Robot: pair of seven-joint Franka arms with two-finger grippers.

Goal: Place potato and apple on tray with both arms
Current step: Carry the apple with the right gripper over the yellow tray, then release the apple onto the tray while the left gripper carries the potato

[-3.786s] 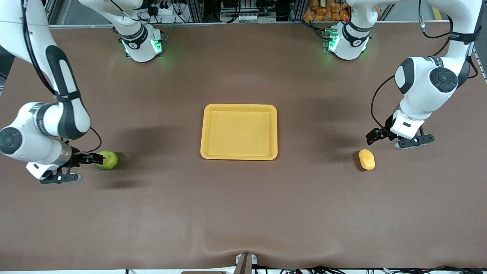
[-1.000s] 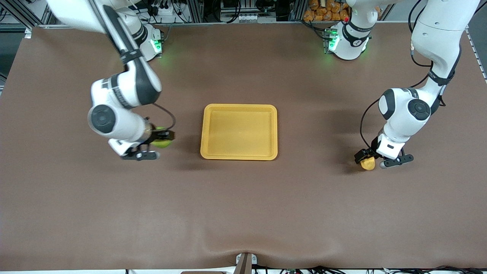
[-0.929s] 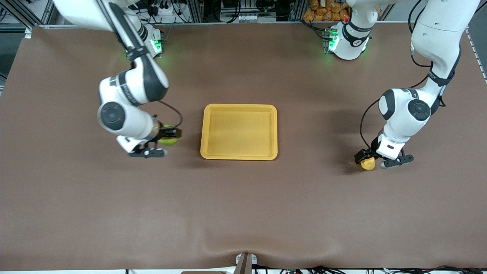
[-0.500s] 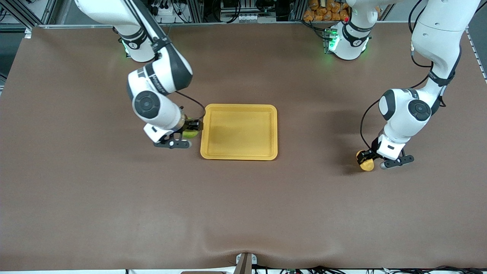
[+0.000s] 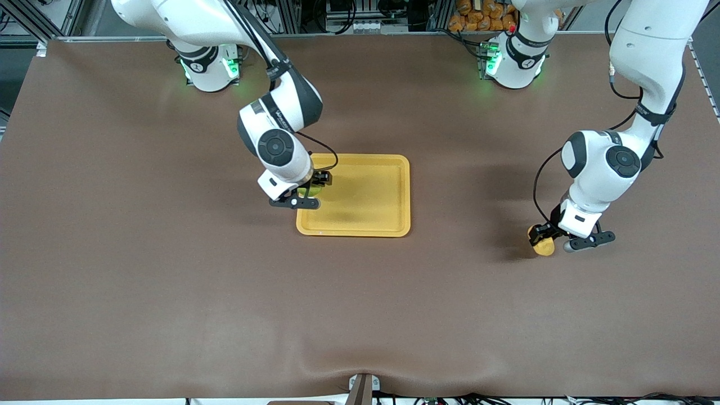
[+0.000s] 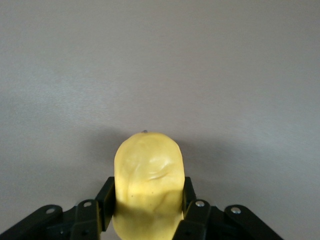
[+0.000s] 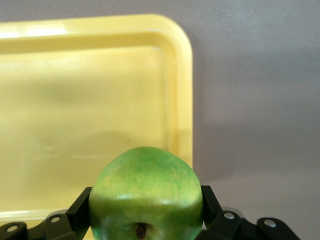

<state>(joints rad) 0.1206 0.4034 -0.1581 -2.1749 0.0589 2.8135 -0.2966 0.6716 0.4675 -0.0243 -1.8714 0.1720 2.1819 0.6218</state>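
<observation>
The yellow-orange tray [image 5: 371, 194] lies in the middle of the table. My right gripper [image 5: 311, 188] is shut on the green apple [image 5: 308, 190] and holds it over the tray's edge toward the right arm's end. In the right wrist view the apple [image 7: 146, 197] sits between the fingers with the tray [image 7: 75, 100] below it. My left gripper [image 5: 544, 239] is shut on the yellow potato [image 5: 543, 245] just above the table toward the left arm's end, well apart from the tray. In the left wrist view the potato [image 6: 147, 185] fills the gap between the fingers.
The brown table [image 5: 360, 315] spreads wide around the tray. The arms' green-lit bases [image 5: 208, 67] stand at the table's edge farthest from the front camera.
My right gripper carried the apple from the table at the right arm's end to over the tray's edge. My left gripper moved down to the potato and closed on it.
</observation>
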